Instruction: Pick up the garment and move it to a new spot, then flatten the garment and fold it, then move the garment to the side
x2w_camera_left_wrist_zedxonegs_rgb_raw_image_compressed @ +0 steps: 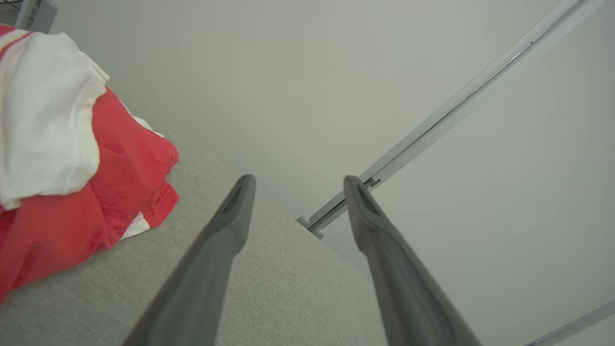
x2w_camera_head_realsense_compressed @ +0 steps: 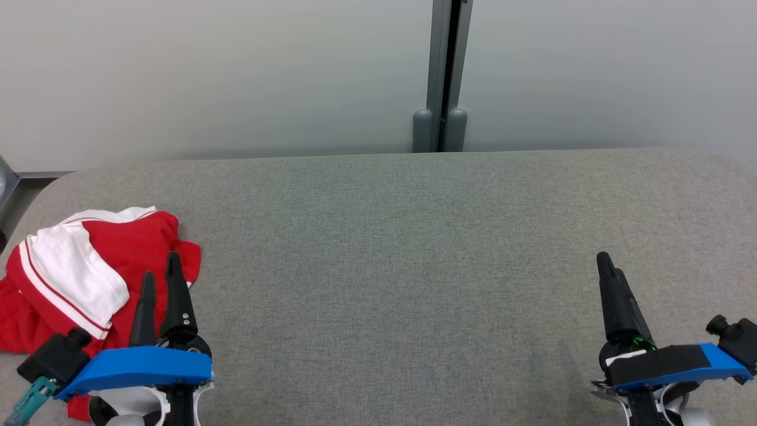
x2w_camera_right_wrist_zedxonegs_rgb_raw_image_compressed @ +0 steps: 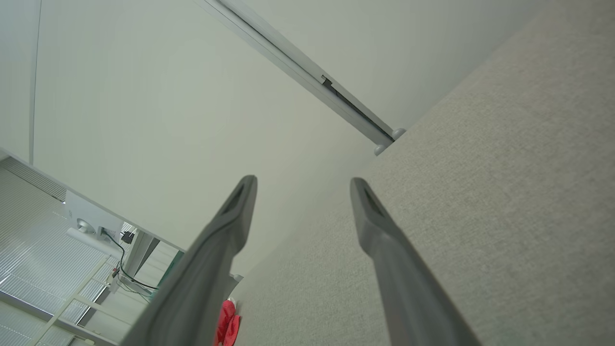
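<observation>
Flat, even indoor light washes my grey table (x2w_camera_head_realsense_compressed: 414, 248), bright with no glare and only the faintest shadows. The wall (x2w_camera_head_realsense_compressed: 236, 77) behind grades from pale at the left to a duller grey toward the middle. The red-and-white garment (x2w_camera_head_realsense_compressed: 77, 272) shows sharp and saturated from my head; from my left wrist its white cloth looks slightly washed out. My fingers (x2w_camera_left_wrist_zedxonegs_rgb_raw_image_compressed: 211, 269) blur softly close to both wrist lenses. Ribbed panels (x2w_camera_right_wrist_zedxonegs_rgb_raw_image_compressed: 33, 269) glow brighter at the right wrist view's lower left.
</observation>
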You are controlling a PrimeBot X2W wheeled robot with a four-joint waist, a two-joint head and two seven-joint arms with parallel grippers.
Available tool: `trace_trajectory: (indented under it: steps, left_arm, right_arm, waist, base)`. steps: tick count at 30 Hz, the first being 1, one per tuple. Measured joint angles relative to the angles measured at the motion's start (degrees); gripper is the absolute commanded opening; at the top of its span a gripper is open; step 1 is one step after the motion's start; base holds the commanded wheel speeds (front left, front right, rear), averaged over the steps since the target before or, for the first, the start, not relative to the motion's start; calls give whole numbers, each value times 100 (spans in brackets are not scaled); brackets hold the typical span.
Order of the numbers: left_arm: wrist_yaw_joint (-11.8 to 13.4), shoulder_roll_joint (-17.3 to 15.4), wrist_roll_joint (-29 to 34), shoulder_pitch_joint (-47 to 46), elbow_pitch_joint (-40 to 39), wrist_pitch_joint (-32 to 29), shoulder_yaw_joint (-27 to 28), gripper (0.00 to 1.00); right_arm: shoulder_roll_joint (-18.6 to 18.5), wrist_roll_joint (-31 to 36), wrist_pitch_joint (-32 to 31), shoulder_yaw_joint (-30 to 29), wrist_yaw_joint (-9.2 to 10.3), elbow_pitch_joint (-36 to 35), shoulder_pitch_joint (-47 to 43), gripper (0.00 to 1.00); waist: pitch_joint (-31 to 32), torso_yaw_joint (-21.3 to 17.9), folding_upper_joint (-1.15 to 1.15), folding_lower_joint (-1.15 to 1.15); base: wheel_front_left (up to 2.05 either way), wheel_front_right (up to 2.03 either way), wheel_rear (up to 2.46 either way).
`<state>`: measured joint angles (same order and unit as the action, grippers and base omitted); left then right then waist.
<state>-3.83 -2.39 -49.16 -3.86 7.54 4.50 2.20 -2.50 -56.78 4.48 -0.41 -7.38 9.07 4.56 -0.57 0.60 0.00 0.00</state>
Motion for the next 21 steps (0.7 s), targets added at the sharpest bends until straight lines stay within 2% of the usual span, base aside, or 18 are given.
trace_trajectory:
  steps: [8,21]
  left_arm:
    - [77,-27,899,-18,33,133,-78,100]
    - [236,-131,1990,-102,254,346,-268,100]
  right_arm:
    - [-1,688,134,86,-1,-26,65,100]
    - [-4,1885,350,176,-1,-1,112,100]
  waist:
    - [0,10,0,0]
    - [-7,21,0,0]
  base:
    - [0,0,0]
    - [0,0,0]
